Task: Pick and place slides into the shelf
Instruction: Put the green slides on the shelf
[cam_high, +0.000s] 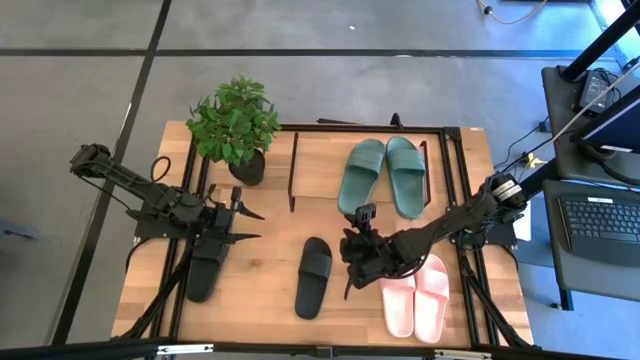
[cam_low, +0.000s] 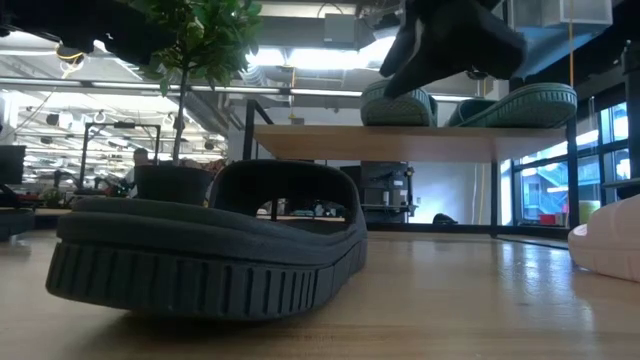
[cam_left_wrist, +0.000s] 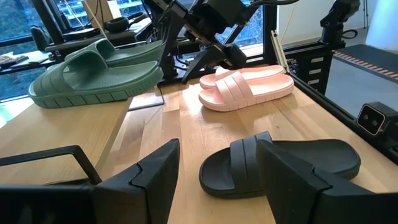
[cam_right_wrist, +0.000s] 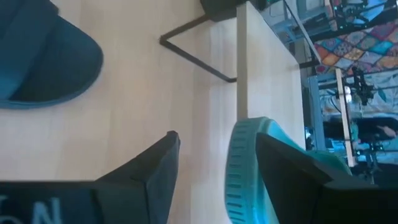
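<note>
The shelf (cam_high: 325, 165) has a light top board on black frames, and the dark green pair (cam_high: 383, 176) lies on that board. One black slide (cam_high: 314, 277) rests sole-down mid-table. The other black slide (cam_high: 204, 270) lies beneath my left arm. The pale pink pair (cam_high: 417, 297) sits side by side near the table's right near corner. My left gripper (cam_high: 247, 225) is open and points at the middle black slide (cam_left_wrist: 280, 165), some way off from it. My right gripper (cam_high: 352, 258) hovers open between that slide and the pink pair, just before the shelf's near edge (cam_right_wrist: 242, 68).
A potted plant (cam_high: 236, 125) stands at the shelf's left end. Black metal rails (cam_high: 462, 190) run along the table's sides. In the low view the middle black slide (cam_low: 200, 260) fills the foreground. Bare wood shows on the shelf board (cam_high: 318, 160) left of the green pair.
</note>
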